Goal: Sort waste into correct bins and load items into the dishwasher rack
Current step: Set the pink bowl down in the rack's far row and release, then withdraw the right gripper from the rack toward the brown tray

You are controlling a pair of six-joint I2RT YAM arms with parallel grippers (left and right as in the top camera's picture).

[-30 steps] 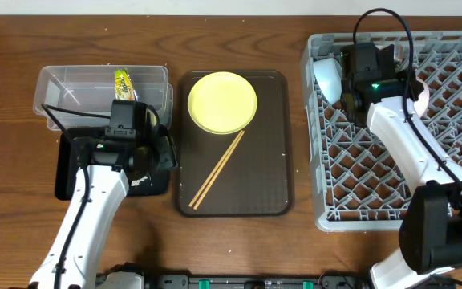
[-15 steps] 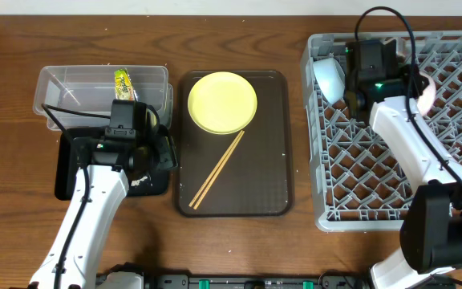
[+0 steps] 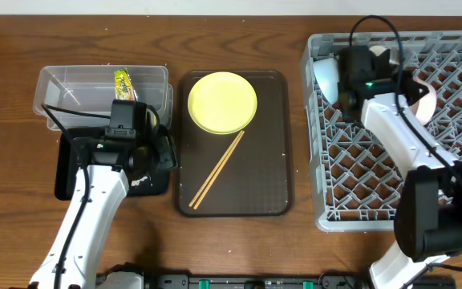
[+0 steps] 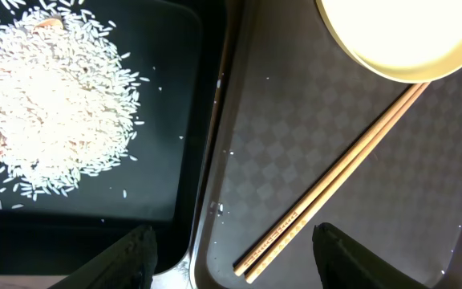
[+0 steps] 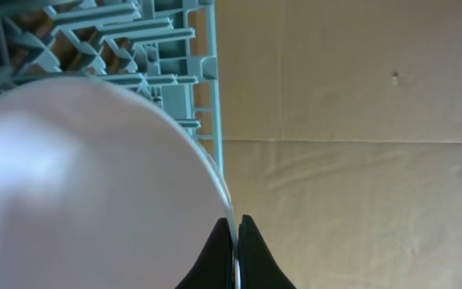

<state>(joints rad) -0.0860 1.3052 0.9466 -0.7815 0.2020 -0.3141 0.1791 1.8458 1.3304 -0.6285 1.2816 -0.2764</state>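
My right gripper (image 5: pixel 237 241) is shut on the rim of the whitish-pink bowl, which stands tilted in the grey dishwasher rack (image 3: pixel 375 177). The light blue bowl stands further left in the rack. My left gripper (image 4: pixel 243 257) is open and empty over the border between the black tray (image 3: pixel 66 172) and the brown serving tray (image 3: pixel 271 160). The rice heap (image 4: pixel 50 104) lies in the black tray. The yellow plate (image 3: pixel 222 102) and two chopsticks (image 3: pixel 217 169) lie on the brown tray. The wrapper (image 3: pixel 124 83) lies in the clear tub (image 3: pixel 70 84). I cannot make out the cup.
The rack's light blue wall (image 5: pixel 175 48) runs close beside the held bowl, with a plain beige surface beyond it. The chopsticks (image 4: pixel 335 177) lie diagonally just below the plate (image 4: pixel 399 40) in the left wrist view. My right arm's cable loops above the rack.
My right wrist has shifted slightly left and turned at the rack, still holding the bowl. The left arm has not moved.
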